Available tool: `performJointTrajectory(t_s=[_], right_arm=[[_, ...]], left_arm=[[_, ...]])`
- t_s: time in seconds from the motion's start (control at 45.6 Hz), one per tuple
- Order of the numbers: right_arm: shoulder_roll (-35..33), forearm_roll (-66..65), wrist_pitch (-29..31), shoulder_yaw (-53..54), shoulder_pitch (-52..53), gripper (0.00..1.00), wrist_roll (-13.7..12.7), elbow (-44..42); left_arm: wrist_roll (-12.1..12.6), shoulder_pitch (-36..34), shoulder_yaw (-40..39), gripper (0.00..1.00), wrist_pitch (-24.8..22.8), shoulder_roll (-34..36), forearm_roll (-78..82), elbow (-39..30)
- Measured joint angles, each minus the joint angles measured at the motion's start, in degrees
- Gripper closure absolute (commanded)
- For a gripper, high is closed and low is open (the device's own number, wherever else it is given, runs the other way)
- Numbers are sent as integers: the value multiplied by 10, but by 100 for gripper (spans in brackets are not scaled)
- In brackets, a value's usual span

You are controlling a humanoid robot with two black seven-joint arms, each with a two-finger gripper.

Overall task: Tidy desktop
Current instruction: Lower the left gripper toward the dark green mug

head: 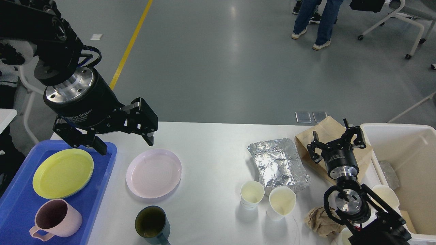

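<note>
The white desktop (207, 146) carries a pink plate (154, 173), a dark green mug (150, 223), two paper cups (252, 194) (282, 200), a foil container (277, 163), a brown paper bag (328, 131) and a crumpled brown paper (318, 220). My left gripper (124, 142) hangs open and empty above the gap between the pink plate and the blue tray. Over the paper bag, my right gripper (335, 141) stands open, holding nothing.
A blue tray (18, 204) at the left front holds a yellow plate (63, 173) and a pink mug (56, 217). A cream-white bin (412, 160) stands at the right edge. People's legs and wheeled chairs are on the floor beyond the table.
</note>
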Motion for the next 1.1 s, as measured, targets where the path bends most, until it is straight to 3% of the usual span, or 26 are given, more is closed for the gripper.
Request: performJointTrajectory(t_s=[0.197,0.373,0.46,0.614,0.789,0.855,1.096], right_arm=[[0,0,0,0,0,0,0,0],[0,0,0,0,0,0,0,0],[0,0,0,0,0,0,0,0],[0,0,0,0,0,0,0,0],[0,0,0,0,0,0,0,0],[0,0,0,0,0,0,0,0],[0,0,0,0,0,0,0,0]], left_arm=[[10,56,-21,11,22,-6,16,-2],[69,110,-43,11,82,-6,38,-4],[85,142,-46,11,99,-7,38,-5],[89,231,-55,11,133,9,37,-2],[90,343,-74,10,267,33,37,1],[90,368,-87,10,297,33,37,1],[90,431,-123,10,324,17,43,27]])
